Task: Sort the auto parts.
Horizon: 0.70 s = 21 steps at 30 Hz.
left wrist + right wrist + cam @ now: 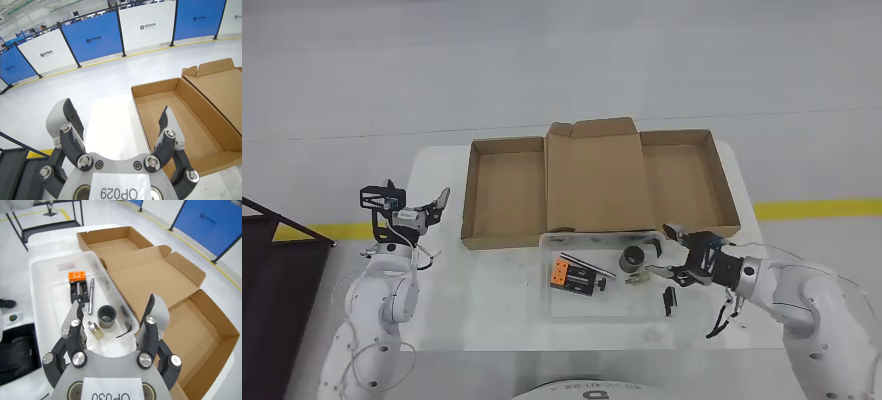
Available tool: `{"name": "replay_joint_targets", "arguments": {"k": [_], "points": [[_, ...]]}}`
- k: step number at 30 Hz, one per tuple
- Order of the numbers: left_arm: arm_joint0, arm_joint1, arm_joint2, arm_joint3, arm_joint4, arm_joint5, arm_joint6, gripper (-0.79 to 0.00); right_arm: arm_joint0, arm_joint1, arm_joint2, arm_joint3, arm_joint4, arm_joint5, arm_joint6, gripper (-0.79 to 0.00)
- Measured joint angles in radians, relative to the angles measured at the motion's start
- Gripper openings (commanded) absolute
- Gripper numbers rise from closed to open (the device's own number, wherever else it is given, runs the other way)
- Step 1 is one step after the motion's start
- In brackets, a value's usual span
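A clear plastic tray near the table's front holds an orange-and-black block, a metal rod and a dark ring-shaped sleeve. In the right wrist view the tray also holds a small fitting and a black curved clip, beside the block, rod and sleeve. My right gripper hangs open over the tray's right end, holding nothing. My left gripper is open and empty at the table's left side.
An open cardboard box with a left bay, a middle flap and a right bay lies behind the tray. A black rack stands off the table's left edge. Bare tabletop lies between the left gripper and the tray.
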Motion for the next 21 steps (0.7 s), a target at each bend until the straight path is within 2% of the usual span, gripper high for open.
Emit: {"name": "replay_joint_targets", "arguments": {"k": [6,8,10,12,13,21], "points": [[0.0,0.0,0.0,0.0,0.0,0.0,0.0,0.0,0.01,0.022,-0.04,-0.006,-0.011,0.005,0.089,-0.394],[0.0,0.0,0.0,0.0,0.0,0.0,0.0,0.0,0.02,0.025,-0.057,-0.005,-0.024,0.006,0.116,-0.363],[0.0,0.0,0.0,0.0,0.0,0.0,0.0,0.0,0.032,0.027,-0.076,-0.001,-0.04,0.023,0.146,-0.274],[0.0,0.0,0.0,0.0,0.0,0.0,0.0,0.0,0.044,0.028,-0.1,0.003,-0.055,0.045,0.173,-0.12],[0.0,0.0,0.0,0.0,0.0,0.0,0.0,0.0,0.05,0.028,-0.111,0.006,-0.061,0.054,0.184,-0.015],[0.0,0.0,0.0,0.0,0.0,0.0,0.0,0.0,0.099,0.028,-0.197,0.029,-0.103,0.126,0.246,-0.015]]}}
